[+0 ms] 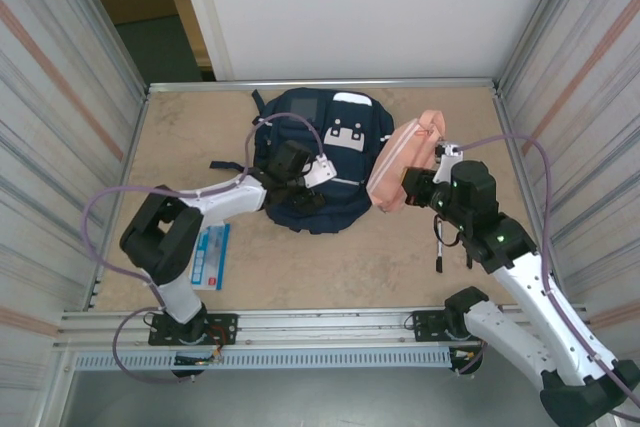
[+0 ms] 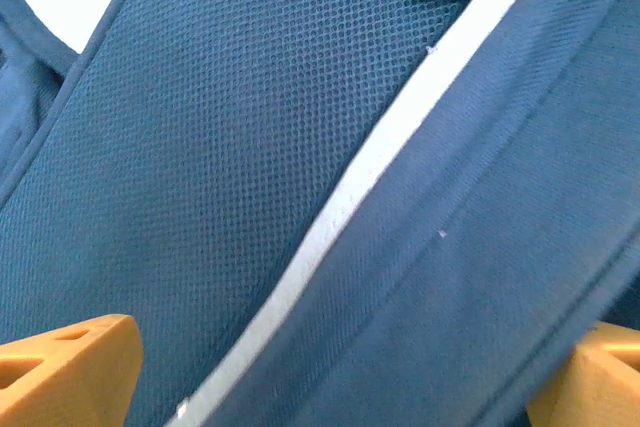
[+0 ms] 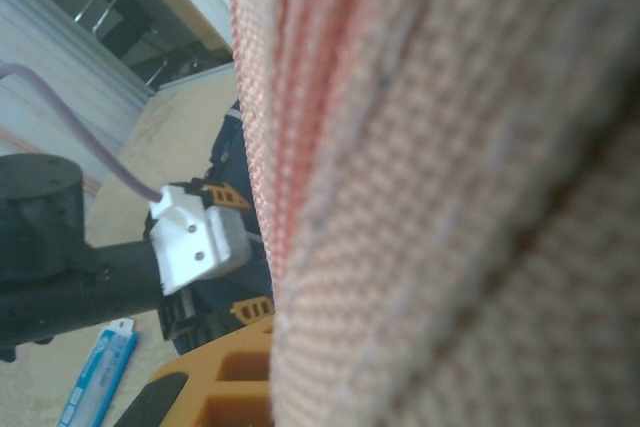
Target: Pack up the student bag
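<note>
Nearest the arm bases, a blue packet point(image 1: 212, 255) lies on the surface point(image 1: 300, 267) behind the left gripper point(image 2: 330, 375), and a dark pen point(image 1: 438, 252) lies behind the right gripper point(image 1: 413, 187). Farther out, the left gripper is held wide open with nothing grasped. The student bag point(image 1: 345, 202) is directly beneath its fingers point(image 2: 70, 367), with a white stripe point(image 2: 370, 177) running between them. The right gripper is shut on a pink pouch point(image 1: 400, 159), which is held just to the right of the bag. No opening in the bag can be made out, so the pouch could be pushed against closed fabric and slip loose. The open fingers could also snag a strap.
</note>
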Available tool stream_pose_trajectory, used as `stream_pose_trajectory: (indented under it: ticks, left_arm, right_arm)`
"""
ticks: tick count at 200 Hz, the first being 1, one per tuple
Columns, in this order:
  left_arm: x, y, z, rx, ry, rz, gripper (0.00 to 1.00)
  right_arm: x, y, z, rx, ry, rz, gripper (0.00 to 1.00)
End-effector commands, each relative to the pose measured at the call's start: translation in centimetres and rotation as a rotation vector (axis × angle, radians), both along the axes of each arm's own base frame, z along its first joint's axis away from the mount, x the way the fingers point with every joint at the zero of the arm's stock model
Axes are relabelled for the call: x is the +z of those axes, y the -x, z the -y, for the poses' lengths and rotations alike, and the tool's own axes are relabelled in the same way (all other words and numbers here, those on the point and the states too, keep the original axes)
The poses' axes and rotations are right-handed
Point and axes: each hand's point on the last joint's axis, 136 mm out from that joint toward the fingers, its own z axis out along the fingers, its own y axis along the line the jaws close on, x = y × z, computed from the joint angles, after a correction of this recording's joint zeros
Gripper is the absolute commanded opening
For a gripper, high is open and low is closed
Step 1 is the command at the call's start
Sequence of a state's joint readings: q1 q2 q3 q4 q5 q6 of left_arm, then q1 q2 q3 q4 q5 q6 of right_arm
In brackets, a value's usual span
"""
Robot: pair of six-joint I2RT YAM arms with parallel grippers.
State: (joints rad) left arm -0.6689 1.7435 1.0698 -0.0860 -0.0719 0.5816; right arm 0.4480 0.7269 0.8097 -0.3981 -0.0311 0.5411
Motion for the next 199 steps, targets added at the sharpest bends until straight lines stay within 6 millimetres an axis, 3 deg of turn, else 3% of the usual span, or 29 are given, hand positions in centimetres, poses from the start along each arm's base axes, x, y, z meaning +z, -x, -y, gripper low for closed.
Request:
stream_pose_trajectory:
  ticks: [1, 30, 35, 52, 58, 64, 83, 94, 127, 142, 168, 182, 199]
  left_arm:
    - [0.5, -2.2, 0.3, -0.009, -0.055, 0.070, 0.89]
    - [-2.6, -1.4, 1.5, -0.110, -0.171, 0.037, 0.83]
    - [-2.8, -1.4, 1.6, -0.102, -0.169, 0.015, 0.74]
    - [-2.6, -1.1, 1.7, -0.038, -0.100, -0.137, 0.26]
    - [-1.7, -1.1, 2.0, -0.027, -0.056, -0.170, 0.15]
    - [-0.8, -1.0, 2.3, -0.018, -0.020, -0.185, 0.11]
    - [3.3, -0.6, 3.2, -0.045, 0.080, -0.141, 0.07]
    - [6.0, -0.4, 3.8, -0.072, 0.144, -0.106, 0.00]
    - [13.9, -1.0, 4.0, -0.041, 0.262, -0.008, 0.00]
    - [16.3, -1.5, 4.0, -0.033, 0.287, 0.034, 0.00]
    - [20.0, -2.8, 4.1, 0.044, 0.370, 0.073, 0.00]
    - [21.5, -3.5, 4.0, 0.102, 0.413, 0.043, 0.00]
    - [23.2, -4.0, 4.1, 0.150, 0.453, -0.007, 0.00]
  right_arm:
    - [-0.2, 0.3, 0.8, -0.035, -0.008, -0.001, 0.00]
    - [-0.8, 0.9, 1.4, -0.056, -0.015, -0.009, 0.00]
    - [-0.9, 0.9, 1.4, -0.058, -0.018, -0.006, 0.00]
    - [-1.0, 1.1, 1.4, -0.050, -0.016, -0.005, 0.00]
    - [-1.1, 1.2, 1.4, -0.051, -0.016, -0.009, 0.00]
    - [-1.2, 1.3, 1.5, -0.054, -0.020, -0.018, 0.00]
    - [-2.2, 1.3, 1.3, -0.064, -0.057, -0.054, 0.00]
    - [-3.0, 1.3, 0.8, -0.050, -0.072, -0.085, 0.00]
    - [-4.8, 0.9, 1.4, -0.164, -0.150, -0.230, 0.00]
    - [-5.7, 0.7, 1.1, -0.212, -0.221, -0.311, 0.00]
    - [-7.5, 0.5, -2.1, -0.156, -0.399, -0.466, 0.00]
    - [-7.3, 0.1, -4.5, -0.054, -0.473, -0.508, 0.00]
    - [-7.4, -0.5, -5.5, -0.046, -0.486, -0.563, 0.00]
